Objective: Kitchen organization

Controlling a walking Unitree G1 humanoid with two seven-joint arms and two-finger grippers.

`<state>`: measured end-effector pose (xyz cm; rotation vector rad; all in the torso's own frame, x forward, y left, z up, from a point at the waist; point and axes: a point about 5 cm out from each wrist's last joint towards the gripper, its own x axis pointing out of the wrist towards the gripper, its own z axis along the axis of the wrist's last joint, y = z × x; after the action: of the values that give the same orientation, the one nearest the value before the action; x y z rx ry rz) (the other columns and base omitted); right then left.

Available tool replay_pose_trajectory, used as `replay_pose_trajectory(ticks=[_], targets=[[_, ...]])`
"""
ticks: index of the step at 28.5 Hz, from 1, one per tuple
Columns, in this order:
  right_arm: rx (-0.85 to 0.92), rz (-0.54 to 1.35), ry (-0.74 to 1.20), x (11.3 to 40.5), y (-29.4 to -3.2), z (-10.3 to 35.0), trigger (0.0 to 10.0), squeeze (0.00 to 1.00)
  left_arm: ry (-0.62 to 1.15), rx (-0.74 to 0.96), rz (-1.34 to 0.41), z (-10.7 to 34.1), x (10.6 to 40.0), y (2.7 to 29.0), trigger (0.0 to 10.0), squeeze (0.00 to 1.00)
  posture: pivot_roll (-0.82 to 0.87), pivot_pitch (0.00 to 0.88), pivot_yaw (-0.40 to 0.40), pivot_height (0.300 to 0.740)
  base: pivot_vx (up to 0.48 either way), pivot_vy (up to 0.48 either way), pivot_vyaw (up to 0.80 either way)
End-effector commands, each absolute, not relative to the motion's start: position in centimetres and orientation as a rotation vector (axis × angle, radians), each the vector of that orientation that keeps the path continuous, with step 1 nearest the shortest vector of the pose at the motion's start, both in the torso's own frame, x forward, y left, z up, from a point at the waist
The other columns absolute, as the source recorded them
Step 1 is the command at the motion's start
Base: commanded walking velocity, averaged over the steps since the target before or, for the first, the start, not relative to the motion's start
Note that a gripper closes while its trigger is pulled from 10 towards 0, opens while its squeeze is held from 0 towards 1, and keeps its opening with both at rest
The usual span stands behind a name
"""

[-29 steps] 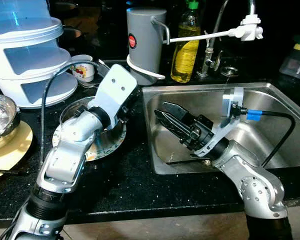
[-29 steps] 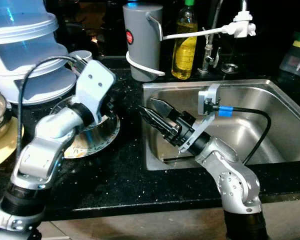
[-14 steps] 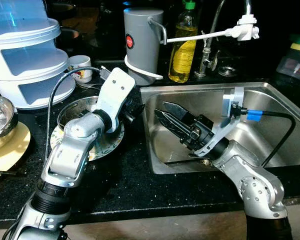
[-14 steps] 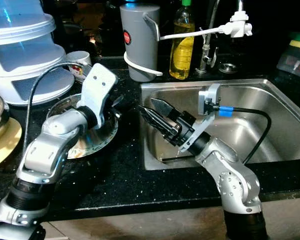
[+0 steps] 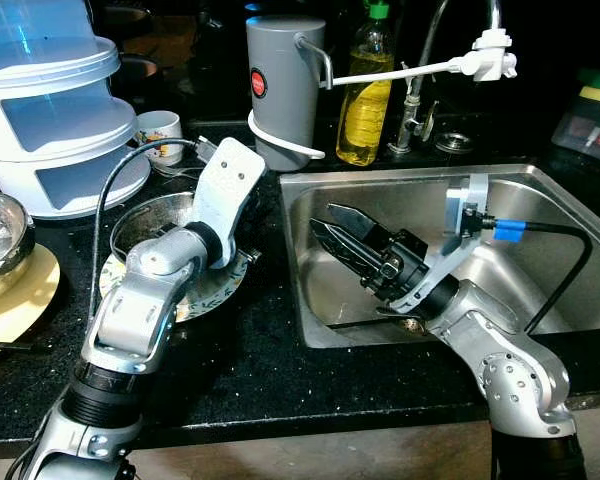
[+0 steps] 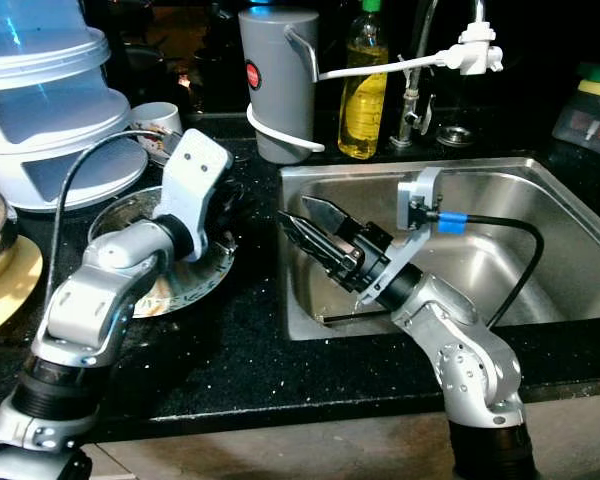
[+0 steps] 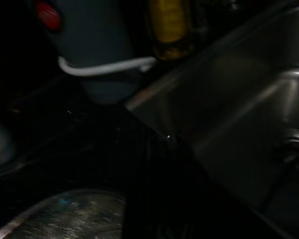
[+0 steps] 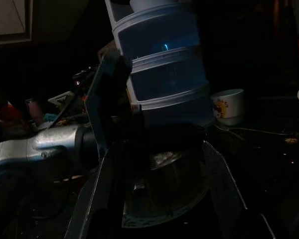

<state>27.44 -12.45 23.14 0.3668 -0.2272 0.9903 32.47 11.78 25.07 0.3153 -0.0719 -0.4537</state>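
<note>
The left hand (image 6: 220, 215) is held over the plate (image 5: 212, 290) beside the sink (image 5: 310, 330); its state cannot be told. The right hand (image 5: 325, 222) is spread above the sink.

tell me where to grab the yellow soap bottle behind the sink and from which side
Probably the soap bottle is best gripped around its narrower upper body, below the green cap, coming from the front over the sink. It stands upright, with the grey canister close on its left and the tap on its right.
</note>
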Motion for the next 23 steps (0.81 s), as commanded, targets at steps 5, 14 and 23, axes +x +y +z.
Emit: replay_pose_trajectory(ticks=[5, 14, 23], targets=[[0.355, 1.016, -0.234, 27.2, -12.5, 23.4, 10.0, 0.00, -0.031, 0.292, -0.439, 24.7, 32.5, 12.2, 0.0, 0.00, -0.08, 0.000, -0.038, 0.740, 0.000, 0.000, 0.00], [0.370, 1.027, -0.234, 27.1, -12.4, 23.4, 10.0, 0.00, -0.180, 0.283, -0.402, 28.4, 32.3, 12.4, 0.0, 0.00, -0.08, 0.000, -0.039, 0.740, 0.000, 0.000, 0.00], [0.422, 0.949, -0.255, 27.9, -12.8, 23.7, 10.0, 0.00, -0.483, 0.287, -0.370, 35.5, 30.6, 12.5, 0.0, 0.00, -0.07, 0.000, -0.040, 0.740, 0.000, 0.000, 0.00]])
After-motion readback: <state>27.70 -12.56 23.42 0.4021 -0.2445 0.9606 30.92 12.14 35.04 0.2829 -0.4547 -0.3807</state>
